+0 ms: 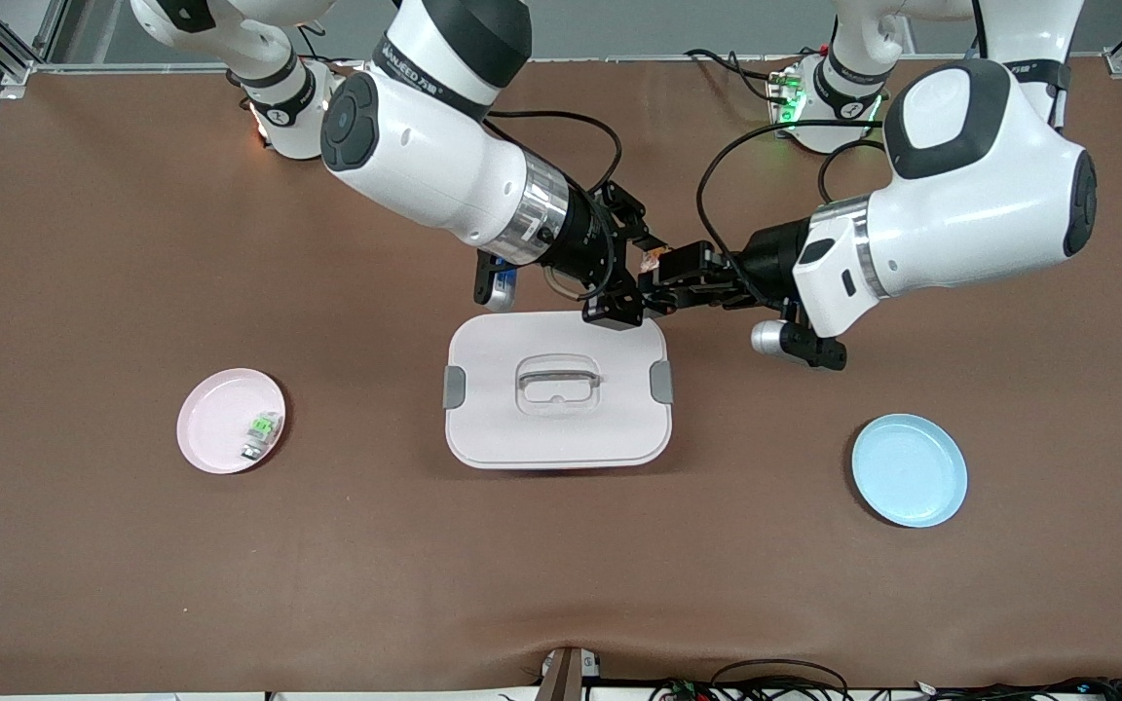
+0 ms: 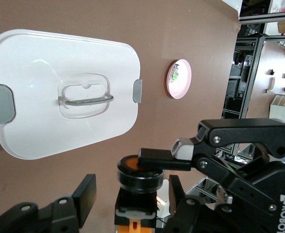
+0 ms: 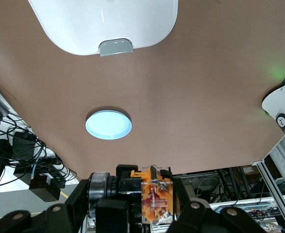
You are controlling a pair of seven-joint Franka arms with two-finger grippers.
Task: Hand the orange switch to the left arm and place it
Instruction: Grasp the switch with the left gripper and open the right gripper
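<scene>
Front view: both grippers meet above the box's (image 1: 557, 389) farther edge, right gripper (image 1: 641, 282) clamping the orange switch (image 1: 654, 259), left gripper (image 1: 680, 277) half-spread around it (pink plate (image 1: 215, 428), blue plate (image 1: 910, 470) flank).

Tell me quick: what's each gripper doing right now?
Right gripper: shut on the orange switch, above the box.
Left gripper: open around the switch, not yet clamped.
</scene>
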